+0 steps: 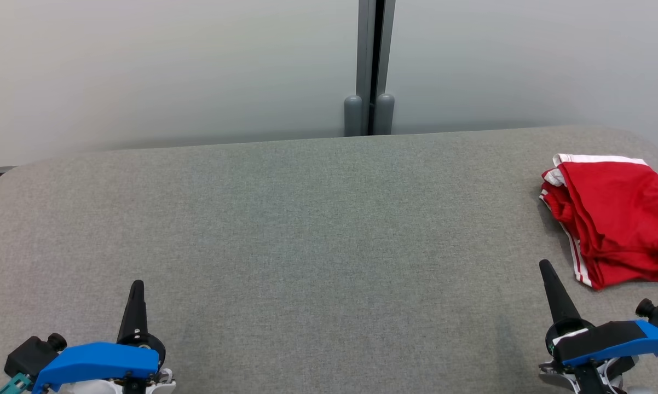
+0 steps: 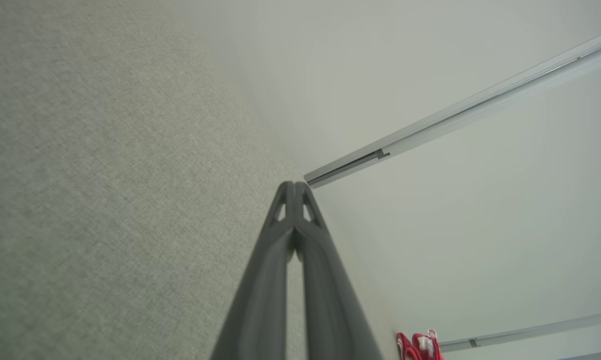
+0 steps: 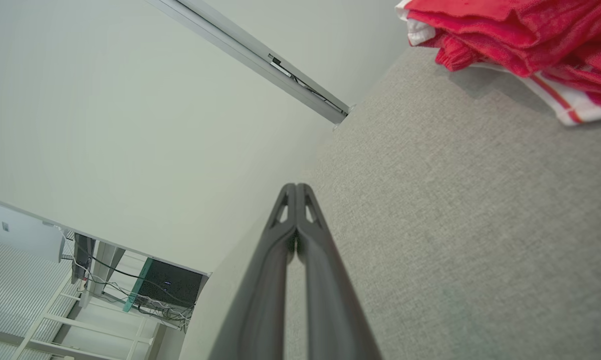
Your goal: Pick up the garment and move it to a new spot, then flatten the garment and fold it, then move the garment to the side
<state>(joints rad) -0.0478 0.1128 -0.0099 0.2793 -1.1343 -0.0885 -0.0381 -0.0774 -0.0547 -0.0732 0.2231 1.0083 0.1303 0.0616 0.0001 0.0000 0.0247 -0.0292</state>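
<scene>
Head view: left gripper (image 1: 137, 289) at 7 o'clock, right gripper (image 1: 547, 272) at 5 o'clock, both low over the grey table (image 1: 307, 246), fingers pressed together, empty. Bundled red garment (image 1: 616, 219) lies at 3 o'clock.
Left wrist view: garment at 5 o'clock.
Right wrist view: garment at 1 o'clock, apart from the fingers.

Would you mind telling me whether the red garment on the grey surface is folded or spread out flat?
Folded, loosely: the red garment lies in stacked, rumpled layers on the grey surface, at its right end.

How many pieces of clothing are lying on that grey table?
1: a red garment at the table right end, just beyond the right gripper; its folds might hide another.
</scene>
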